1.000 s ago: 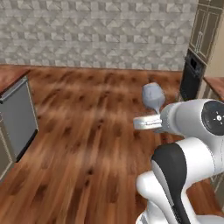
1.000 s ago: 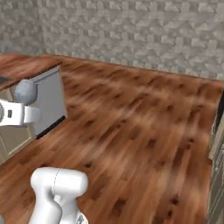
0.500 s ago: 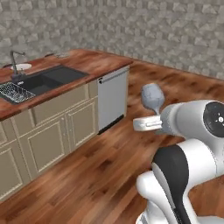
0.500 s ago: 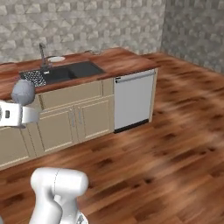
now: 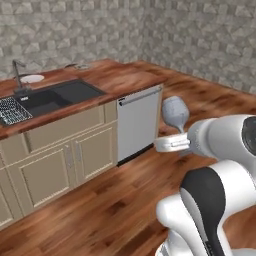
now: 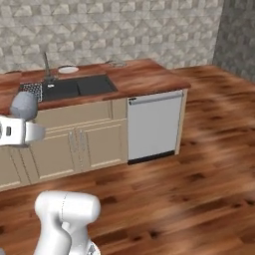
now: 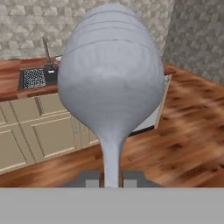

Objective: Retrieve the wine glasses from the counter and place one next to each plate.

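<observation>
- Open reddish wood-plank floor [image 5: 115,200]: wide free passage in front of the cabinets.
- Reddish-brown wood-grain counter [image 6: 144,77]: bare right-hand stretch.
- Dark recessed sink [image 6: 79,85] with upright thin faucet [image 6: 47,67]: obstruction at the left.
- White flat plate [image 6: 67,69]: behind the sink, by the stone wall [image 6: 124,30].
- Grey dishwasher front [image 6: 153,124]: closed, flush with the beige cabinets.

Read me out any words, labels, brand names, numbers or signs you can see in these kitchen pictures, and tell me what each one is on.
There are none to read. The wine glass held in the tool is plain glass with no marking. The dishwasher front, the cabinets, the counter, the sink and the small white plate beside the tap carry no lettering, and the stone-patterned wall has no sign on it.
</observation>
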Tool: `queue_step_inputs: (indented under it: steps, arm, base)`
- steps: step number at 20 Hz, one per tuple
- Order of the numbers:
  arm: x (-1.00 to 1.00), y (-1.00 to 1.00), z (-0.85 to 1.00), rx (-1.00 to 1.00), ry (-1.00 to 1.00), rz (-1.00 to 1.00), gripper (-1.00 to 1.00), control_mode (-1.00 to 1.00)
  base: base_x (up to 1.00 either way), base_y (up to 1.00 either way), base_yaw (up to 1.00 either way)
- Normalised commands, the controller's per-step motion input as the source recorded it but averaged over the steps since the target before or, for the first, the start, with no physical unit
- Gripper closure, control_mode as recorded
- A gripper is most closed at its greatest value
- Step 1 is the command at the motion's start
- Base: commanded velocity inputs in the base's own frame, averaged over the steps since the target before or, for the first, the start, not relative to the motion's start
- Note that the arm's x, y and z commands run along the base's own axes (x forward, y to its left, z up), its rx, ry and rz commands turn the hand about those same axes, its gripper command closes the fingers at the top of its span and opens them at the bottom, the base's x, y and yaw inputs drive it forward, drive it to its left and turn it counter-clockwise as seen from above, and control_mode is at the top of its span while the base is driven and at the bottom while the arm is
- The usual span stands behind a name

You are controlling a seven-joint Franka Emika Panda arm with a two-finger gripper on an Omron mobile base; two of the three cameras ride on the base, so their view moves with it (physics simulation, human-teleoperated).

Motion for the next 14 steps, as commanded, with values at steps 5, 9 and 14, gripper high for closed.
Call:
queue_step_inputs:
  steps: [5, 9, 14]
  arm:
    - [0.00, 0.00, 0.00, 0.00, 0.00, 0.00, 1.00, 1.00]
    - [0.00, 0.00, 0.00, 0.00, 0.00, 0.00, 1.00, 1.00]
    - [0.00, 0.00, 0.00, 0.00, 0.00, 0.00, 1.00, 1.00]
  base:
    - [1.00, -1.00, 0.00]
    - [1.00, -1.00, 0.00]
    - [1.00, -1.00, 0.01]
